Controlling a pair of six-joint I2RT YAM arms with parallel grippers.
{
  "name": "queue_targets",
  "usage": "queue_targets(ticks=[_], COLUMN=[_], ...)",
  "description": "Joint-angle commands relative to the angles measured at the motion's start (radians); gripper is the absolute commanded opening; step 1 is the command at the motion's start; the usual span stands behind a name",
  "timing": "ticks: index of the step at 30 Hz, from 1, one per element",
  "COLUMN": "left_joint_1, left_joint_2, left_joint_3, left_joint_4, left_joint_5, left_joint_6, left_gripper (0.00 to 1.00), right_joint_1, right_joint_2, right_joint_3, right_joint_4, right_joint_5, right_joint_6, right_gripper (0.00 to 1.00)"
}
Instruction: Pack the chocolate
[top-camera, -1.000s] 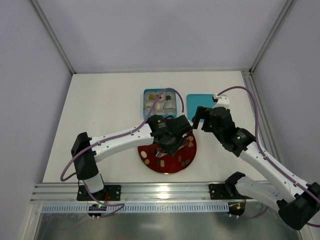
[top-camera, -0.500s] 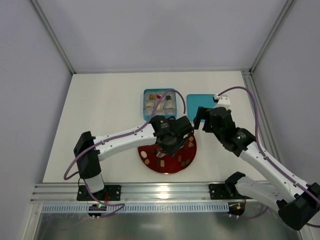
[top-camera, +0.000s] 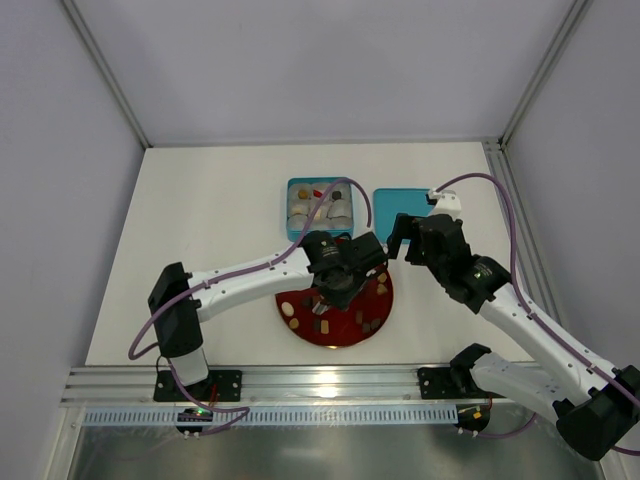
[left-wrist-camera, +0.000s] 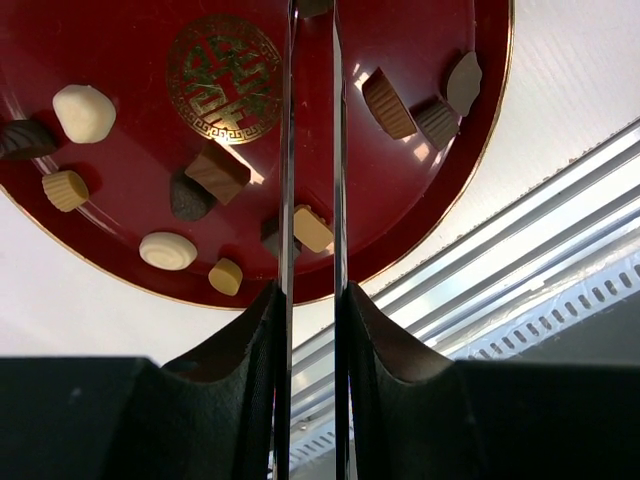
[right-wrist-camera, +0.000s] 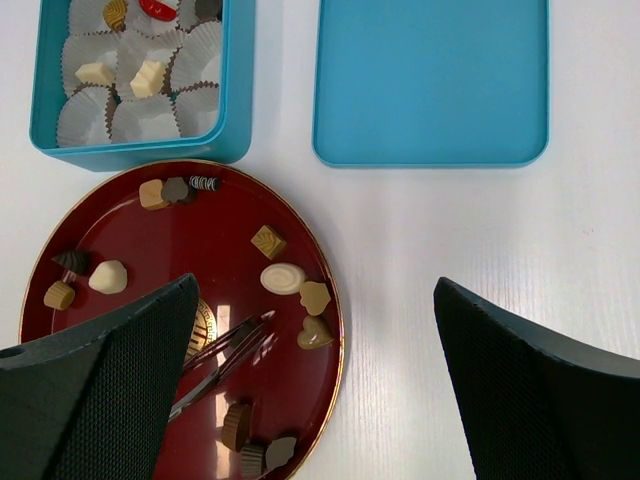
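Chocolate pieces, dark, tan and cream (right-wrist-camera: 283, 277), lie scattered on a round red plate (top-camera: 300, 330) (right-wrist-camera: 200, 250) (left-wrist-camera: 420, 40). A few more sit in paper cups inside the blue tin (right-wrist-camera: 140, 152) (top-camera: 290, 210). My left gripper (top-camera: 337, 283) (left-wrist-camera: 312, 290) hangs over the plate, shut on metal tweezers (left-wrist-camera: 288, 150) (right-wrist-camera: 215, 355). The blades stand close together, with the tips low over the plate's middle. A small dark piece seems to sit at the tips; I cannot tell if it is gripped. My right gripper (top-camera: 400, 235) (right-wrist-camera: 315, 290) is open and empty, above the plate's right edge.
The tin's blue lid (top-camera: 395, 205) (right-wrist-camera: 430, 80) lies flat to the right of the tin, behind the right gripper. Aluminium rails (top-camera: 320, 385) run along the near table edge. White walls enclose the table on three sides.
My left wrist has shifted slightly over the plate with the tweezers. The right arm has barely moved.
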Motion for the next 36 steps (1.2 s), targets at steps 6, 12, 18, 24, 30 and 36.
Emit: queue_targets(ticks=[6,12,18,24,30,36], left_joint_1=[0.068,0.161,0.290,0.373,0.413,0.417], left_joint_2=[-0.034,-0.039,-0.021,0.061,0.173,0.251], left_joint_3=[0.092,0.174,0.263,0.357,0.426,0.466], left_joint_4=[0.006,0.013,0.042,0.053,0.069,0.073], left_joint_5=[-0.016,-0.027,-0.047,-0.065,-0.052,-0.050], left_joint_6=[0.027,0.024,0.034,0.068,0.094,0.105], left_gripper=[0.20,0.20,0.20,0.21,0.20,0.20], right_joint_1=[-0.001,-0.002,-0.002,-0.004,-0.007,-0.007], right_joint_2=[-0.019,-0.013,-0.005,0.006,0.018,0.024], right_joint_3=[0.020,0.023,0.031,0.035,0.043,0.046], right_joint_4=[0.035,0.038,0.038,0.043,0.039,0.039], right_joint_5=[0.002,0.002,-0.001,-0.006,-0.009,-0.012], right_joint_6=[-0.007,-0.012,-0.016,-0.019,-0.025,-0.025], right_gripper=[1.00,1.00,1.00,1.00,1.00,1.00])
